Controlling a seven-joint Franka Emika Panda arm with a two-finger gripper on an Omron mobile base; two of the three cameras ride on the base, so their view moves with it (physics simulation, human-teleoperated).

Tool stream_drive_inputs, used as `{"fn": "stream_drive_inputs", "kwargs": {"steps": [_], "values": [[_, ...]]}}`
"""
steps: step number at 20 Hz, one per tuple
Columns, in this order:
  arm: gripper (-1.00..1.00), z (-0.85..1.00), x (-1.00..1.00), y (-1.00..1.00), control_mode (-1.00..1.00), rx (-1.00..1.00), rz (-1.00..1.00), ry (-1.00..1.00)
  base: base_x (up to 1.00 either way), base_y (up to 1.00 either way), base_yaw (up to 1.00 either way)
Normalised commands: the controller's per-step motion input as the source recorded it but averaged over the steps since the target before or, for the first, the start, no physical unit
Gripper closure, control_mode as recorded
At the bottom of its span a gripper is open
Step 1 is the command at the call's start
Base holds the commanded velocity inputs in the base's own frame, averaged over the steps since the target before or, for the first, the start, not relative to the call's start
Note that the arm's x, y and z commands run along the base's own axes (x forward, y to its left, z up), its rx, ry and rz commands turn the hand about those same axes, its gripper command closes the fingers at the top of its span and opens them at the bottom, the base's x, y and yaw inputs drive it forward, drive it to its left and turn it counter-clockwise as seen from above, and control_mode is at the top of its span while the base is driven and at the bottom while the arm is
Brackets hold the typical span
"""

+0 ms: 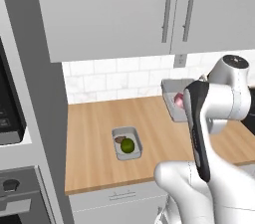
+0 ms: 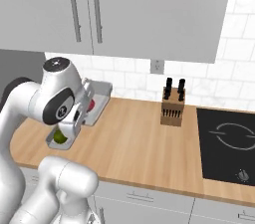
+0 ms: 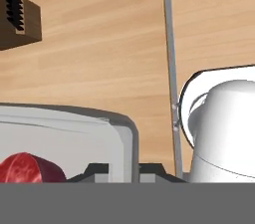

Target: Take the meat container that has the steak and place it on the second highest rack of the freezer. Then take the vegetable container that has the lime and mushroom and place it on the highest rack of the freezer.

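Hand view: gripper (image 3: 123, 170) clamped on the rim of the meat container (image 3: 60, 133), one tip each side of the wall. Steak (image 3: 27, 168), red, lies inside, cut off at the bottom. Vegetable container (image 1: 126, 142) with lime (image 1: 128, 145) and mushroom (image 1: 119, 139) sits on the counter (image 1: 99, 133), well left of the meat container; arm partly hides the latter.

A wooden counter (image 2: 139, 143) spreads beneath the end effector (image 3: 123, 170). A knife block (image 2: 173, 108) (dark handles upright) stands well off to the end effector's side, near the tiled wall (image 2: 234, 78); beyond it lies a black cooktop (image 2: 228, 143). White wall cupboards (image 2: 124, 9) hang above.
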Motion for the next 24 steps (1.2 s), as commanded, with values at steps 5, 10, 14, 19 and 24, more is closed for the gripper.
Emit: {"fn": "stream_drive_inputs", "kwargs": {"steps": [5,10,14,19,24], "values": [[1.00,0.07,-0.20,0.00,-1.00,0.00,0.13,-0.01,0.00,0.00,0.00],[1.00,0.00,-0.39,0.00,-1.00,0.00,0.12,-0.06,0.00,0.00,0.00],[1.00,0.00,-0.11,0.00,-1.00,0.00,0.00,-0.01,0.00,0.00,0.00],[1.00,0.01,-0.09,0.07,-1.00,0.00,0.00,-0.04,0.00,0.00,0.00],[1.00,0.08,-0.05,0.09,-1.00,0.00,0.00,-0.06,0.00,0.00,0.00]]}}
